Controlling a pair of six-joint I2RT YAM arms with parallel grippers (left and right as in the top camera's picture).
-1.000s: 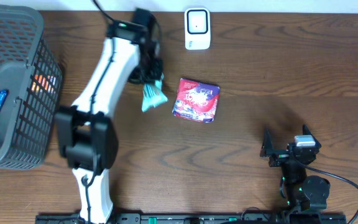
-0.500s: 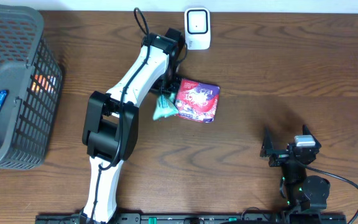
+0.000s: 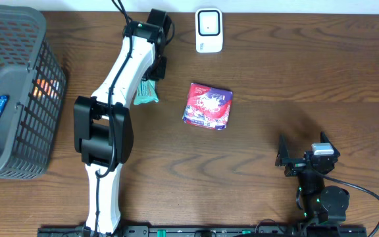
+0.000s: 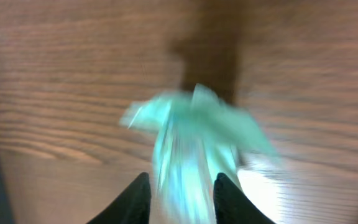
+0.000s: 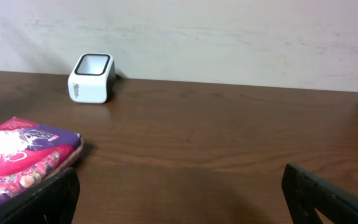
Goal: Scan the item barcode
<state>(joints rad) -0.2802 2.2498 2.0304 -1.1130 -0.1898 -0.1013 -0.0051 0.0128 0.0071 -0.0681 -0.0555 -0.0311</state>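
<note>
Closest in, well right of the scanner (image 3: 209,29), the right gripper (image 5: 179,183) stands fully spread and empty. Left of the scanner and slightly nearer, the left gripper (image 4: 181,182) flanks the teal packet (image 3: 147,92) with both fingers; whether they clamp it cannot be told.

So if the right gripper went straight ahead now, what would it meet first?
Probably nothing on the table: the right gripper faces bare wood, with the scanner and pink packet off to its left; beyond is the wall.

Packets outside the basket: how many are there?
2: a teal packet between the fingers of the left gripper, and a red-and-purple packet mid-table. The basket holds more, partly hidden.
</note>
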